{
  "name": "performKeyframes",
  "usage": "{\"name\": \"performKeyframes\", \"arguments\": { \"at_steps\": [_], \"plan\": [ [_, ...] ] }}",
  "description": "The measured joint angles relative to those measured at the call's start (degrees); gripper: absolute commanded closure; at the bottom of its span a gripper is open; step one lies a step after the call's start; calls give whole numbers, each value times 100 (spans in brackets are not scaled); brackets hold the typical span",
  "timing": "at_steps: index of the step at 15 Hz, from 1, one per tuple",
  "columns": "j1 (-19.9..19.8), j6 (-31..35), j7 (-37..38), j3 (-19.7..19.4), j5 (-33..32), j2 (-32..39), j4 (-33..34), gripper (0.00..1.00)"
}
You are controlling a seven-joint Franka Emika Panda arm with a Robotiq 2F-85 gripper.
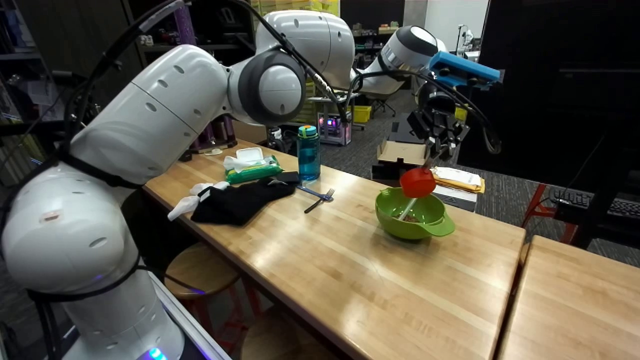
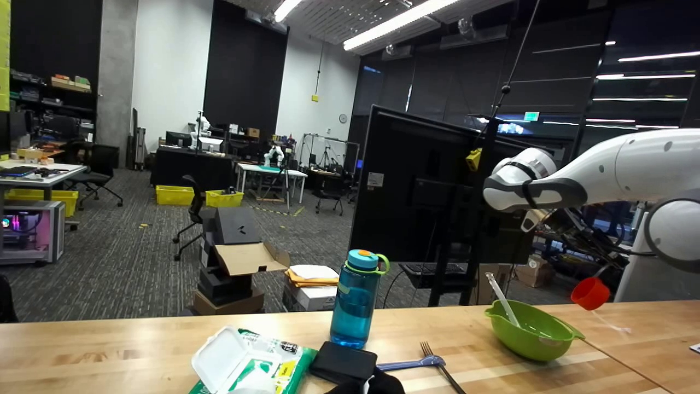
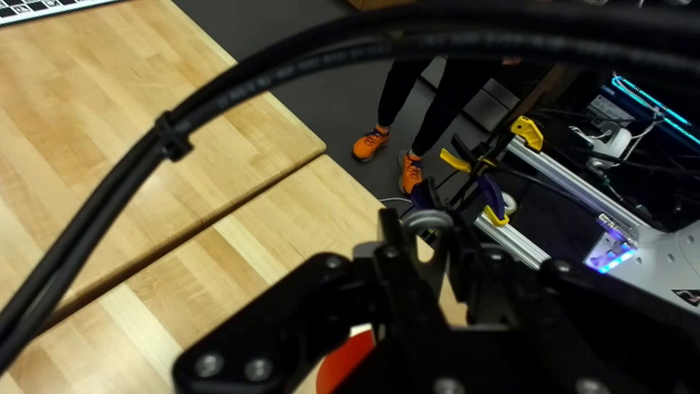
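I'm seeing the wooden table [image 1: 320,280] in every view, but a person's legs [image 3: 447,104] only from the wrist. Near the green bowl [image 1: 400,227], my gripper [image 3: 421,235] is pinching a raised red cup [image 1: 418,182] by its gray handle [image 3: 435,273], and a pale utensil [image 2: 503,300] is leaning in that bowl.

white arm [image 1: 160,112] | dark grey joint ring [image 1: 248,90] | black cables [image 3: 219,97] | black tool [image 3: 426,235], silver screws [image 3: 209,364]

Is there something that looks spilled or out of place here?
Possibly: in an exterior view, a pale streak shows below the tilted red cup; spill or glare, I cannot tell. Also, the wipes pack stands open.
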Motion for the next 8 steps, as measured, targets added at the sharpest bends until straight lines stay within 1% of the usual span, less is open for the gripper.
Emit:
{"name": "performKeyframes", "arguments": {
  "at_steps": [8],
  "plan": [
    [0, -374, -408, -41, -6, 309, 544, 94]
  ]
}}
